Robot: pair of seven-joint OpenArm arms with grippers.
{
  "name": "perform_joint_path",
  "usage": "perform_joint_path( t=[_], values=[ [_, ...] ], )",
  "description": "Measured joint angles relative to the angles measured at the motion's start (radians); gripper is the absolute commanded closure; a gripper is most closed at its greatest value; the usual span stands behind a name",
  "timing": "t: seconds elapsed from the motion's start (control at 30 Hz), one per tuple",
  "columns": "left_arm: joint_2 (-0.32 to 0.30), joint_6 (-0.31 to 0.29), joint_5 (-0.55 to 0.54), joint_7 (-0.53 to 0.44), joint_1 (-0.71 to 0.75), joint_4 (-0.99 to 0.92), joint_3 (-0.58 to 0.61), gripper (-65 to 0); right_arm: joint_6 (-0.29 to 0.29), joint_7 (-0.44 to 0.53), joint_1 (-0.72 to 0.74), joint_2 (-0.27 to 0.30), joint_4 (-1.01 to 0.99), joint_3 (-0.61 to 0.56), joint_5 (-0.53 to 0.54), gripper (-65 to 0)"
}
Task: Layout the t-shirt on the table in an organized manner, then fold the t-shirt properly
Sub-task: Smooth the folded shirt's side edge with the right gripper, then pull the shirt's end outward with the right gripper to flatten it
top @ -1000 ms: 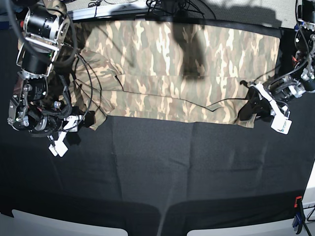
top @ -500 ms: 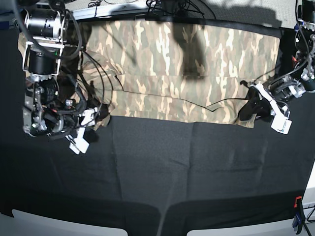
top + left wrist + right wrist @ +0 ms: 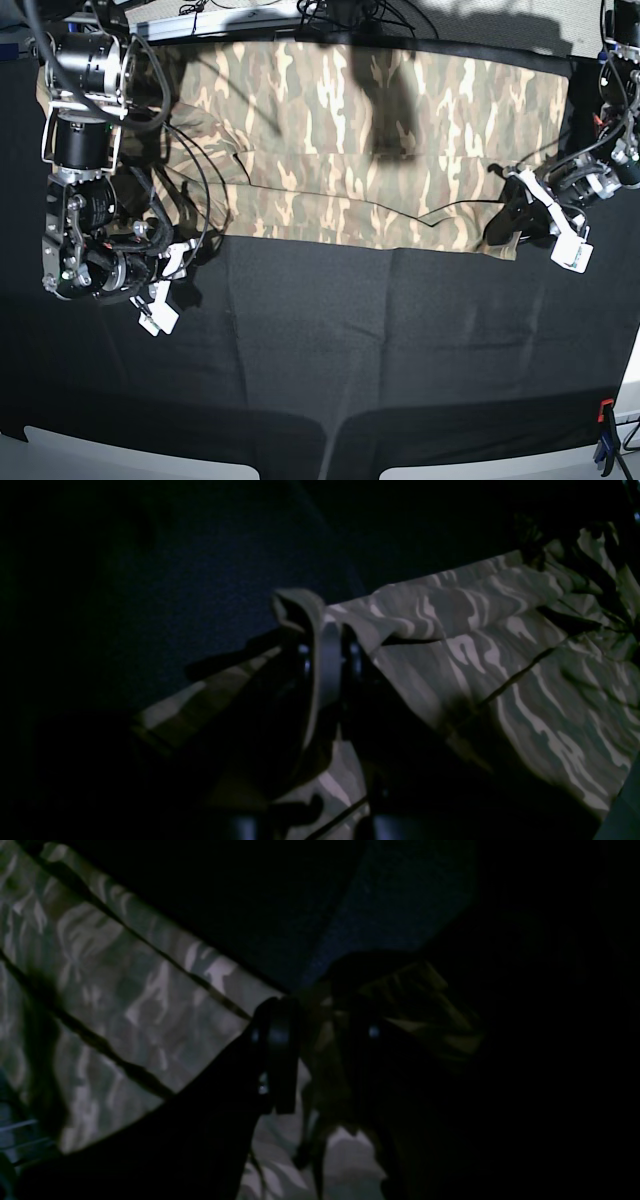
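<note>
The camouflage t-shirt (image 3: pixel 360 130) lies folded in a long band across the far side of the black table (image 3: pixel 400 340). My left gripper (image 3: pixel 508 222) is at the band's near right corner and is shut on the shirt's edge. In the left wrist view the fabric (image 3: pixel 475 645) wraps over the closed left gripper (image 3: pixel 325 630). My right gripper (image 3: pixel 185 272) is at the band's near left corner. In the dim right wrist view a bunch of shirt fabric (image 3: pixel 415 1000) fills the narrow gap in the right gripper (image 3: pixel 320 1012).
Cables and equipment line the table's far edge (image 3: pixel 330 15). A red and blue clamp (image 3: pixel 605 440) sits at the near right edge. Light corners (image 3: pixel 120 462) show along the front. Both arm bodies stand at the table's left and right sides.
My right gripper has moved right to the shirt's near left corner, then slightly down. The left gripper and the right end of the shirt have not moved.
</note>
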Motion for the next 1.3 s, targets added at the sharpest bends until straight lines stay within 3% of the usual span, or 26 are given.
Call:
perform_joint_path(
  t=[0.47,0.67,1.0,1.07,1.3],
  values=[
    [0.0,0.0,0.0,0.0,0.0,0.0,0.0,0.0,0.0,0.0,0.0,-0.002,0.0,0.0,-0.018,-15.9],
    [0.0,0.0,0.0,0.0,0.0,0.0,0.0,0.0,0.0,0.0,0.0,-0.003,0.0,0.0,-0.017,0.0],
    [0.0,0.0,0.0,0.0,0.0,0.0,0.0,0.0,0.0,0.0,0.0,-0.003,0.0,-0.001,-0.017,0.0],
    [0.0,0.0,0.0,0.0,0.0,0.0,0.0,0.0,0.025,0.0,0.0,-0.003,0.001,0.0,-0.013,0.0],
    [0.0,0.0,0.001,0.004,0.0,0.0,0.0,0.0,0.06,-0.002,-0.072,-0.003,0.161,0.0,0.117,0.0]
  ],
)
